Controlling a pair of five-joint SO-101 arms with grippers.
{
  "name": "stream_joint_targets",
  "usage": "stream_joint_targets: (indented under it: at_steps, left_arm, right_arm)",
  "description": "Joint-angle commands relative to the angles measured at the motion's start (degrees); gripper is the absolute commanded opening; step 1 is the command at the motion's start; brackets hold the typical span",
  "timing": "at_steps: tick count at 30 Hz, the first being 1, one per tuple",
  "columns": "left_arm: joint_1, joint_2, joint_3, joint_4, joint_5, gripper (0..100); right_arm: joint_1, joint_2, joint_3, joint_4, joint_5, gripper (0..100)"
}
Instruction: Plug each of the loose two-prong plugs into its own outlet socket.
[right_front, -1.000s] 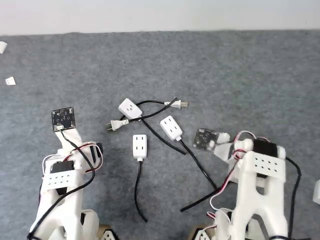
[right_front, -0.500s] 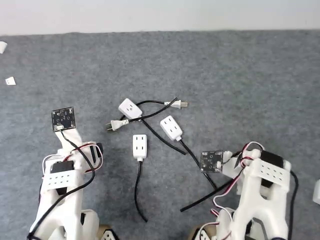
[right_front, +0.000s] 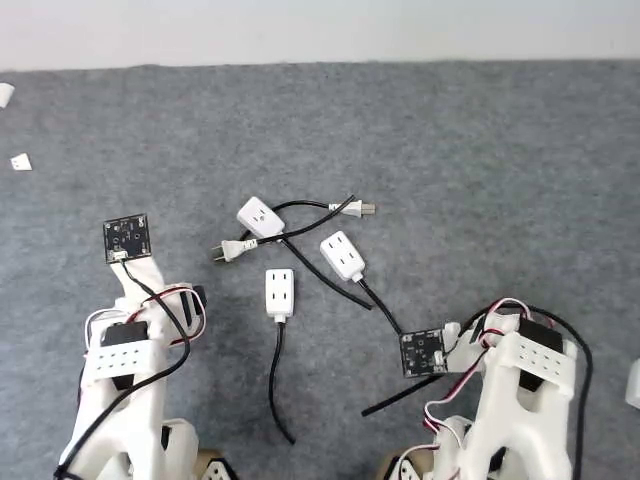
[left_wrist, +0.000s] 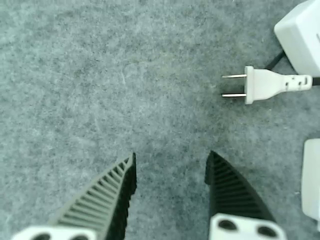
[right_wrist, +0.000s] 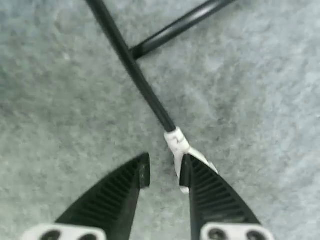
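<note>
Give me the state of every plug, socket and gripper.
left gripper: open, empty
right gripper: open narrowly, white cord end close by
near plug: unplugged, lying on the carpet
far plug: unplugged, lying on the carpet
far socket: empty
middle socket: empty
near socket: empty

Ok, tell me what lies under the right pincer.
Grey carpet and a black cable ending in a white moulded piece, which runs beneath one finger of the open right pincer; its far end is covered.
</note>
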Motion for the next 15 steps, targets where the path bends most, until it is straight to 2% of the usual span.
stream_joint_targets:
  at_steps: [1,5,9,15]
  left_arm:
    - [-0.35,0.09,-3.03,-1.41,-0.53,22]
    - [-0.35,0.09,-3.03,-1.41,-0.53,22]
    - [-0.35,0.09,-3.03,-1.41,-0.79,22]
    - [-0.35,0.00,-3.03,-1.41,-2.73,22]
  right_arm:
    - [-1.63,0.75,-0.97,0.31,0.88,11.9]
    - [-4.00,0.75,-0.88,0.40,0.79,11.9]
    - [-6.73,0.75,-0.97,0.13,-2.81,11.8]
    - [-7.08,0.84,-0.88,-1.19,-3.16,11.8]
